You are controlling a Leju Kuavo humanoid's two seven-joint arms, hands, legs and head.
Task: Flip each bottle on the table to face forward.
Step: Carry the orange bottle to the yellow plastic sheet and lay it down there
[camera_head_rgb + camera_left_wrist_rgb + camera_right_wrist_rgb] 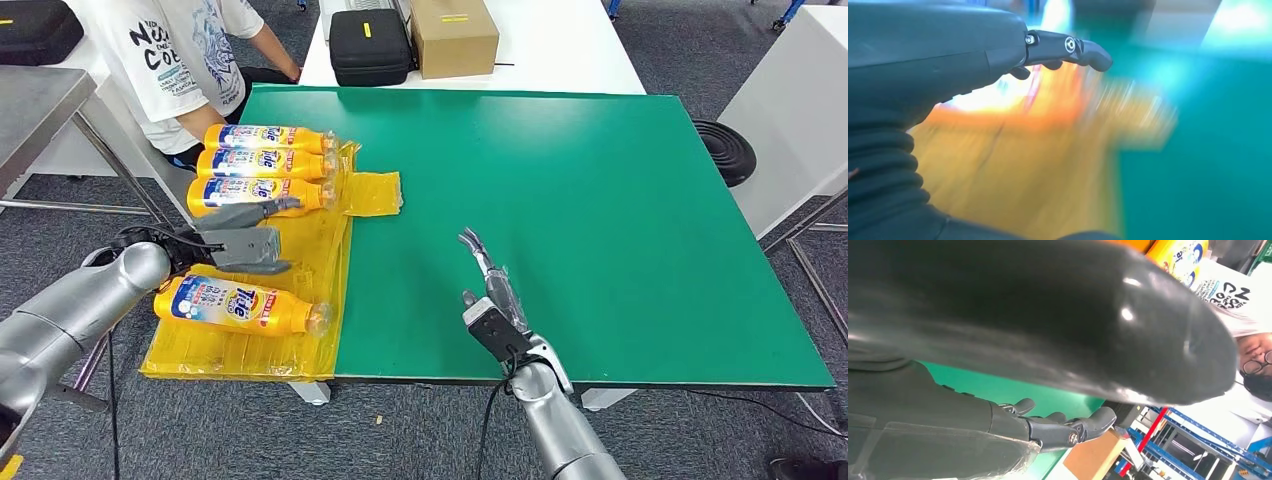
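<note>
Three orange Tide bottles lie side by side, labels up, at the far end of a yellow plastic sheet (320,260): the farthest bottle (268,138), the middle one (265,162) and the nearest of the three (255,190). A separate bottle (240,304) lies label up near the sheet's front edge. My left hand (245,240) hovers open above the sheet between that bottle and the row, holding nothing. Its fingers (1068,47) show extended in the blurred left wrist view. My right hand (492,290) hovers open above the green mat (560,200), fingers (1068,427) stretched out and empty.
A seated person in a white T-shirt (180,50) is close to the table's far left corner. A black case (370,45) and a cardboard box (453,35) stand on the white table behind. A metal table (40,110) stands at the left.
</note>
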